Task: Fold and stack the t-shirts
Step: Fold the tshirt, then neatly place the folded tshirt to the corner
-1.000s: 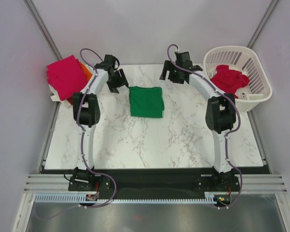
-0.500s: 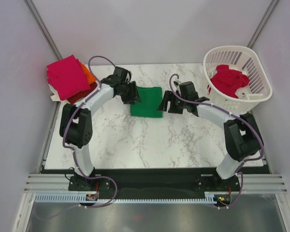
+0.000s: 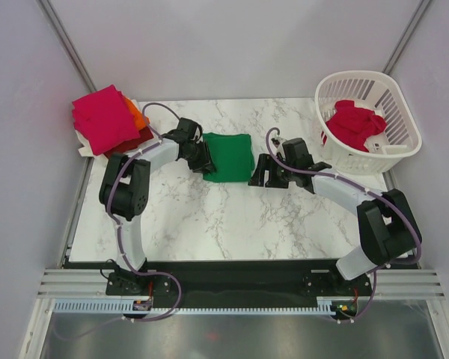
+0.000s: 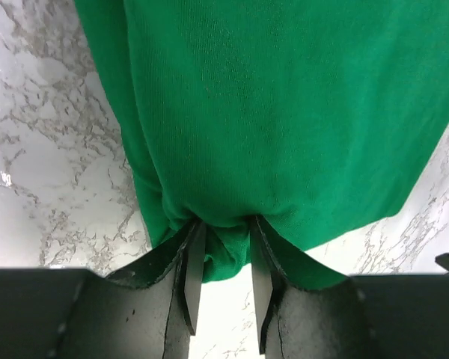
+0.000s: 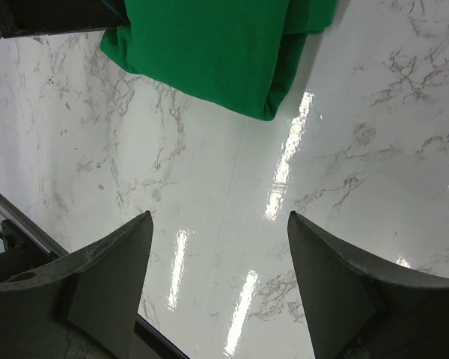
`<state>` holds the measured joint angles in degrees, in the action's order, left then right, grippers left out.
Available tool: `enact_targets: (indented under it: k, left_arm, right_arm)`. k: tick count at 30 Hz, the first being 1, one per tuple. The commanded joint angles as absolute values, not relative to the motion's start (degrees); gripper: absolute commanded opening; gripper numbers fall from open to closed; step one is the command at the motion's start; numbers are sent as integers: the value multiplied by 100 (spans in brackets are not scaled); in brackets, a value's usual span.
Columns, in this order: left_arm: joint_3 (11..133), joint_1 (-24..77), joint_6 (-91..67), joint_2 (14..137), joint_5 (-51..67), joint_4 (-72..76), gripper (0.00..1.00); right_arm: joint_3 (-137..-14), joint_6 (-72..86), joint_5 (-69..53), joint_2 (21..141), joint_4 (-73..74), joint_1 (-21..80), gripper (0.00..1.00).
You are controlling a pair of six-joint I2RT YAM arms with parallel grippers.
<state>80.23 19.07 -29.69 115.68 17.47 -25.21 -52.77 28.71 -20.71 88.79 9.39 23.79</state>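
Observation:
A folded bright green t-shirt [image 3: 229, 155] lies on the marble table. My left gripper [image 3: 203, 161] is partly open at the shirt's near-left corner; the left wrist view shows green cloth [image 4: 284, 112] bunched between the fingers [image 4: 195, 265]. My right gripper [image 3: 260, 176] is open and empty, just right of the shirt's near-right corner, over bare marble. The right wrist view shows the green shirt [image 5: 217, 52] ahead of the open fingers [image 5: 112, 269]. A stack with a magenta-pink shirt [image 3: 102, 117] on top of orange [image 3: 136, 114] and dark red ones sits at the table's far left. A red shirt [image 3: 353, 123] lies in the basket.
The white slatted laundry basket [image 3: 399, 102] stands at the far right corner. The marble table [image 3: 239, 224] runs down to a black rail at the near edge. Grey walls close in the back and both sides.
Both arms swung in from the back of the table to the green shirt. The left gripper partly closed at its near-left corner. The right gripper came down beside its near-right corner.

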Motion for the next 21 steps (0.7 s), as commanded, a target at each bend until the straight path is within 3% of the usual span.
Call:
enact_targets:
  k: [1,9,13,16,21]
  left_arm:
    - [7893,1855,-2980,11734,1573,-2171,36]
    - [8541,1854,-2796,10829,857,-3132,39]
    - [8998,1846,-2593,10521,378,-3559,50]
    - [9428,1837,-2444,10757,404,-3568,56]
    - [10386,1662,-2224,11836,764,-3612,56]
  right_arm:
    - [-5247,2646,-2022,8543,1037,2373,81]
    - [-5379,2523,-1960,8332,1353,2382,82]
    - [-5668,2435,-1767,8086,1678,2382,84]
    - [-5818,2330,-1688,7963,1924,2382,85]
    - [-5977,2206,-1758,7691,2416,2382,86]
